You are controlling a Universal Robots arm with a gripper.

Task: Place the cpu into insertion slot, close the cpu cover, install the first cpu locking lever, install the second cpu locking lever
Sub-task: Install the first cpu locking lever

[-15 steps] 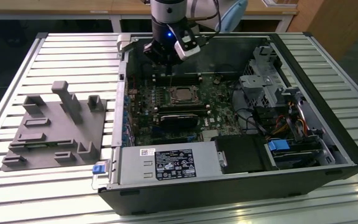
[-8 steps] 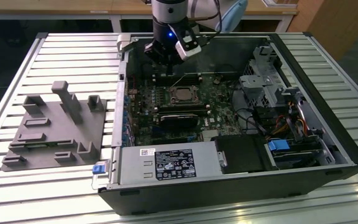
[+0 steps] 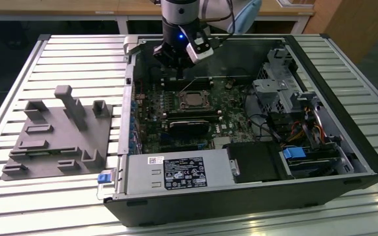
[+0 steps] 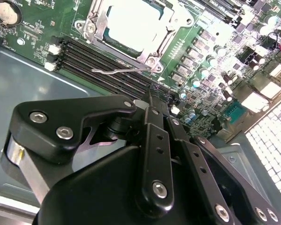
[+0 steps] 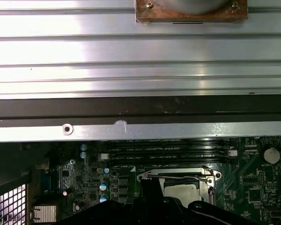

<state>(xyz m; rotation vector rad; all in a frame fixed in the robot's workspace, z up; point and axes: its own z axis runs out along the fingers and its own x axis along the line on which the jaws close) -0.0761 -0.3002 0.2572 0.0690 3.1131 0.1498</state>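
The exterior view looks down from high in front over the whole open computer case (image 3: 241, 132) on the slatted table (image 3: 57, 59), at a distance. Both wrist views sit close above the motherboard: both share the insertion slot (image 4: 131, 28) (image 5: 180, 185) and memory slots (image 4: 107, 68) (image 5: 168, 151), which the exterior view also holds.

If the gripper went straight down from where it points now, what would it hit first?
Probably the black memory slots beside the cpu cover, judging from the second wrist view. The gripper hangs just behind the socket; depth is unclear.
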